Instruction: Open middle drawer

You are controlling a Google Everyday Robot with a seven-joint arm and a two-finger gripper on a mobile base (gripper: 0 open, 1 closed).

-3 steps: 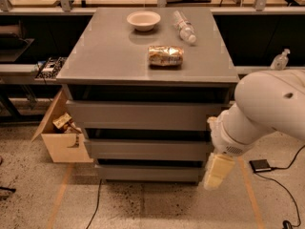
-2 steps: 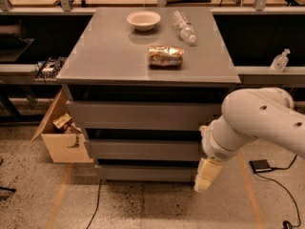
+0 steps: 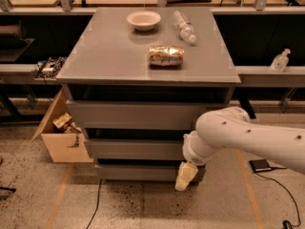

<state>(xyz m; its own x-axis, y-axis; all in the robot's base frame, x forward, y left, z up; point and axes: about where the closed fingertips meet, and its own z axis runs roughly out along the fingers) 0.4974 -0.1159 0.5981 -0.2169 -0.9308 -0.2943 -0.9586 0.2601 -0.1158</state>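
Since the earlier frame the arm had swung to the left, and the gripper (image 3: 182,181) now hung low before the right end of the cabinet (image 3: 143,70). The pincer was spread wide. The middle drawer (image 3: 136,149) lay just above it and to its left and looked shut, with a dark gap over its front.

This front has no handle. In my judgement the pincer should rise a little, hook the top edge through that gap, and then pull straight outward, so the drawer does not jam.

Far above it and to the left, a bowl (image 3: 144,19) on the cabinet top seemed empty. A cardboard box (image 3: 62,144) well to the left, on the floor, held some small things. What the drawers held was hidden.
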